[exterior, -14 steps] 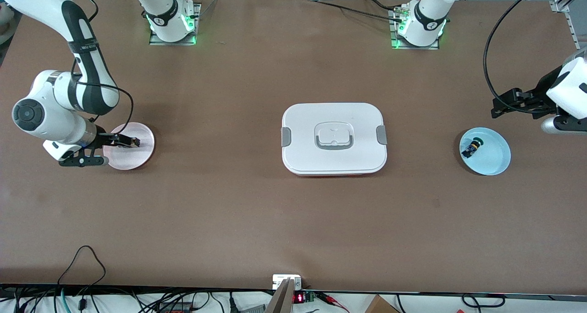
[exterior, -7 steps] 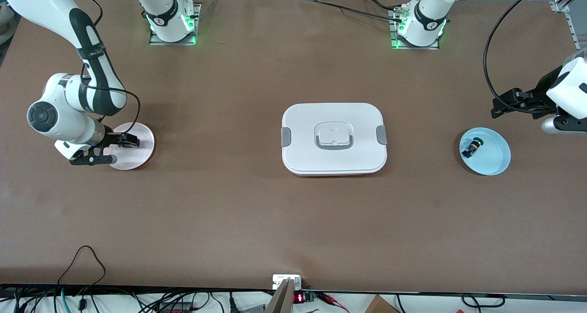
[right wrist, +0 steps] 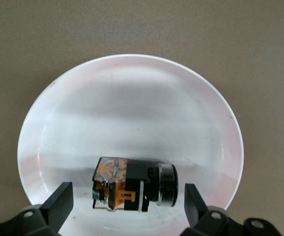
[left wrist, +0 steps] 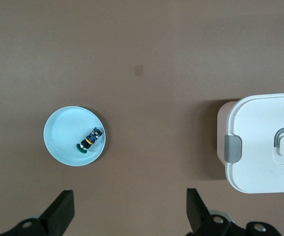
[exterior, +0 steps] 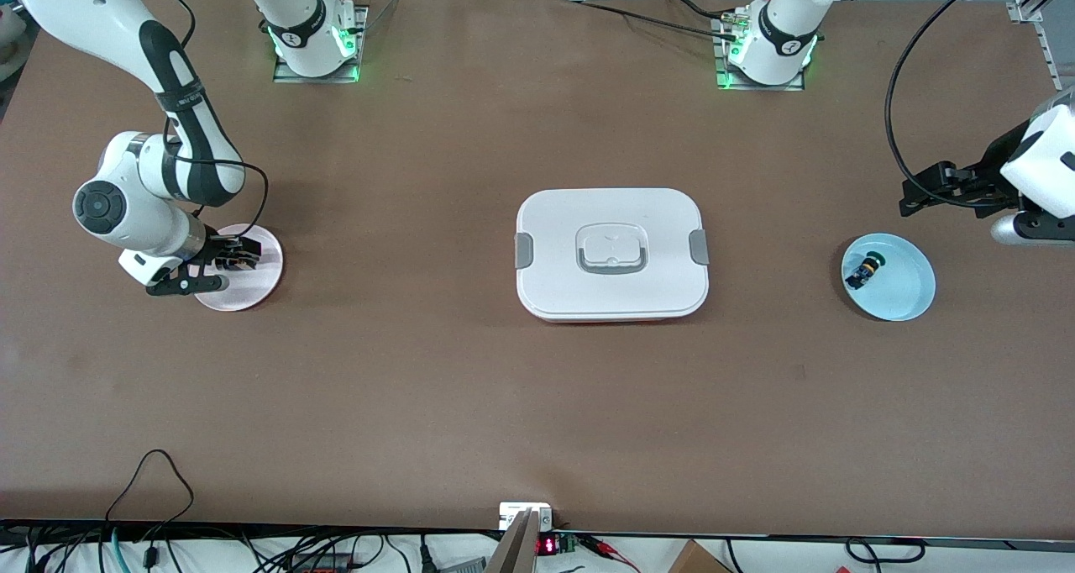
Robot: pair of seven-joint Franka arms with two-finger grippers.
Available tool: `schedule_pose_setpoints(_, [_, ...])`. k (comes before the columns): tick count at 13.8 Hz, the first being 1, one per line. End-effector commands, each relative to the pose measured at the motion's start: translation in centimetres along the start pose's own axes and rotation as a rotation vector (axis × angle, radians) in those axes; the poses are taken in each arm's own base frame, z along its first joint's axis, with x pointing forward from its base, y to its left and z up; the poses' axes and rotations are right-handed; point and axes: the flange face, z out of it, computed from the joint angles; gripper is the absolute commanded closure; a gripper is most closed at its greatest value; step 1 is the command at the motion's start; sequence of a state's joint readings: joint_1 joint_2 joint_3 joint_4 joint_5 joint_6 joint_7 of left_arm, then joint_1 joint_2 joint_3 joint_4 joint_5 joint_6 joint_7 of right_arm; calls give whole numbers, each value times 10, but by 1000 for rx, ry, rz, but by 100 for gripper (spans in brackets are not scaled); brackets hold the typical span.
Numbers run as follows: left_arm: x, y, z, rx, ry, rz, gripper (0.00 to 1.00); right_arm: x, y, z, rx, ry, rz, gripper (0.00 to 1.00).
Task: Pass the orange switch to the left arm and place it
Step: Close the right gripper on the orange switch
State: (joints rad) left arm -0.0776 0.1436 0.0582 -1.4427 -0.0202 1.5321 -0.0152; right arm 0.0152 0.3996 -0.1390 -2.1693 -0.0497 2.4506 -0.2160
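The orange switch point(right wrist: 132, 189) lies on its side in a pink plate point(exterior: 256, 287) at the right arm's end of the table. My right gripper point(exterior: 239, 260) is low over that plate and open. In the right wrist view the gripper point(right wrist: 127, 206) has one finger on each side of the switch, with gaps between. My left gripper point(exterior: 911, 193) waits open and empty above the table at the left arm's end; it also shows in the left wrist view point(left wrist: 129, 209). The white box point(exterior: 611, 254) stands at mid-table between the two plates.
A light blue plate point(exterior: 888, 276) near my left gripper holds a small switch with blue and green parts point(exterior: 863, 270). Both show in the left wrist view, the plate point(left wrist: 63, 147) and the switch point(left wrist: 88, 141), with the box's end point(left wrist: 260, 142) beside them.
My right arm's wrist has swung toward the pink plate, bringing the gripper more upright over the switch. The left arm, box and blue plate have not moved.
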Motion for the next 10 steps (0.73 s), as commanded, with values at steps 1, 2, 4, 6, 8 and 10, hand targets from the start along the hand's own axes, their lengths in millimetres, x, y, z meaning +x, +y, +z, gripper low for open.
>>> schedule_pose_setpoints(1, [4, 2, -5, 28, 1, -4, 0, -3, 1, 2, -6, 5, -33, 0])
schedule_pose_setpoints(2, [4, 2, -5, 28, 3, -4, 0, -3, 1, 6, -6, 0, -34, 0])
schedule_pose_setpoints(4, [4, 2, -5, 28, 3, -4, 0, -3, 3, 12, -6, 1, -43, 0])
schedule_pose_setpoints(6, [4, 2, -6, 28, 4, -4, 0, -5, 14, 19, -6, 10, -42, 0])
schedule_pose_setpoints(8, [4, 2, -6, 28, 4, -4, 0, -5, 15, 20, -5, 9, -38, 0])
schedule_pose_setpoints(10, [4, 1, -6, 29, 4, -4, 0, -5, 13, 22, -3, 3, -40, 0])
